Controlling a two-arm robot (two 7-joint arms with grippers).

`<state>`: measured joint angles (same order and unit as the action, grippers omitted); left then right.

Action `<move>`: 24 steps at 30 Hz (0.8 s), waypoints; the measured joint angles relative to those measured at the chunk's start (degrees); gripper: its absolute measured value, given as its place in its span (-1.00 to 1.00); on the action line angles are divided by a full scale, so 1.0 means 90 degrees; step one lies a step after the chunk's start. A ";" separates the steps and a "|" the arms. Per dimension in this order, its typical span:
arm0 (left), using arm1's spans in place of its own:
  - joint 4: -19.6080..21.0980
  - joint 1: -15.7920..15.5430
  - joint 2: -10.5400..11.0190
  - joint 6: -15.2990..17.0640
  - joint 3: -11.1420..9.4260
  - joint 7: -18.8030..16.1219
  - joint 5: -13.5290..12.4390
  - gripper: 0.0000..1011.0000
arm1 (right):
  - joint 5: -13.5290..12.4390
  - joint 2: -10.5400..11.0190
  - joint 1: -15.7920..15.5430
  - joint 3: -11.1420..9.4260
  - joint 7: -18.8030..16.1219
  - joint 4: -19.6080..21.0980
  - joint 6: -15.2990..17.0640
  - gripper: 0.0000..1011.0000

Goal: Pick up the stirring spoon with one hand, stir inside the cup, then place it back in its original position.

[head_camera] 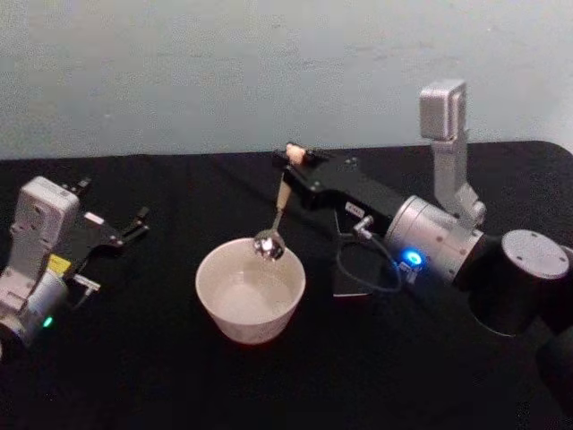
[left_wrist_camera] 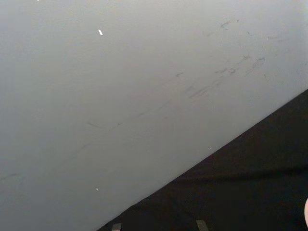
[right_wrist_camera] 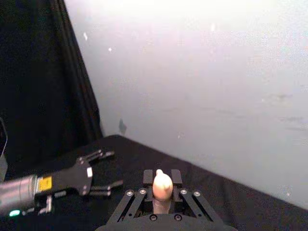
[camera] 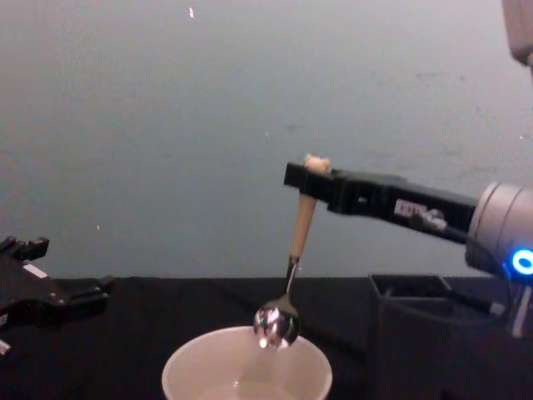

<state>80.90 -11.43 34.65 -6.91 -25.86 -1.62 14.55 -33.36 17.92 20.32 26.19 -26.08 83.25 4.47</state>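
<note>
- My left pincer (head_camera: 136,224) is held above the black table (head_camera: 116,376) at the far left. Its fingers are spread apart and hold nothing, and it is well apart from the cup.
- The cup (head_camera: 208,300) stands on the table in the middle, in front of me, mouth up. There looks to be a little clear liquid in the bottom.
- The stirring spoon (camera: 301,225) hangs over the far side of the cup. Its long axis is nearly upright, with the top leaning slightly to the right. The shiny bowl end points down, about level with the far rim and just inside it. I cannot tell whether it touches the rim.
- My right pincer (camera: 312,171) reaches in from the right, level and well above the cup. It is closed on the spoon's pale upper end just below the little head, so the spoon lies straight below the grip.
- I judge the right arm is the one to go on. It should rise and carry the spoon to the right, away from the cup, to put it back in the dark square holder.
- The dark square holder (camera: 416,333) stands on the table just to the right of the cup, under my right arm.
</note>
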 joint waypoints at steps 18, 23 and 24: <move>0.0000 0.0000 0.0000 0.0000 0.0000 0.0000 0.0000 0.98 | -0.0316 0.0257 -0.0222 -0.0608 0.0534 0.0674 -0.0187 -0.58; 0.0000 0.0000 0.0000 0.0000 0.0000 0.0000 0.0000 0.98 | -0.0340 0.0434 -0.0409 -0.0855 0.0681 0.0934 -0.0282 -0.58; 0.0000 0.0000 0.0000 0.0000 0.0000 0.0000 0.0000 0.98 | -0.0339 0.0484 -0.0463 -0.0925 0.0712 0.1005 -0.0294 -0.58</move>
<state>80.90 -11.43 34.65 -6.91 -25.86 -1.62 14.55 -36.41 22.28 16.16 17.87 -19.67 92.30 1.82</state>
